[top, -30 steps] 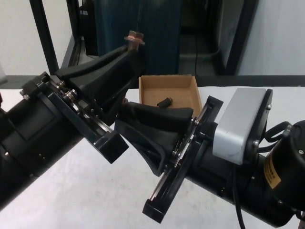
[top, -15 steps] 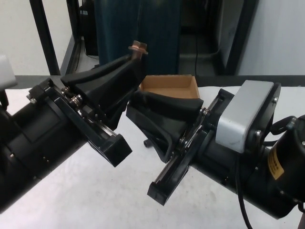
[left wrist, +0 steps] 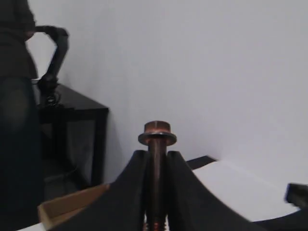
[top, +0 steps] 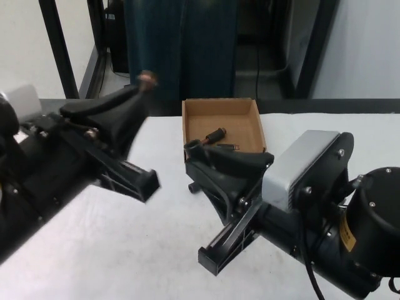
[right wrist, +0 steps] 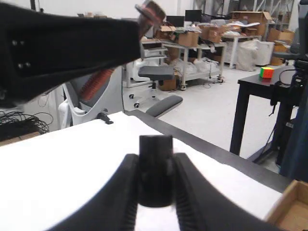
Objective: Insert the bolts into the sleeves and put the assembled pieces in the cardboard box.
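White bench top (top: 125,250); open brown cardboard box (top: 240,122) at its far edge, between the two arms.

Left gripper (top: 139,90): raised, left of the box, clamped on the shank of a copper-coloured flanged bolt (top: 147,77).

Right gripper (top: 199,153): lower, just in front of the box, pinching a short black cylindrical sleeve (top: 194,148).

Key relation: the bolt lies up and to the left of the sleeve, well apart from it. Each part's long axis runs along its own fingers.

Left wrist view: bolt (left wrist: 157,139) head protrudes past the fingertips, threads back between them. The sleeve's end faces outward.

Judgement: the axes are not yet in line.

Right wrist view: sleeve (right wrist: 155,168) against the bench top beyond.

High view: two assembled pieces (top: 215,134) in the box.
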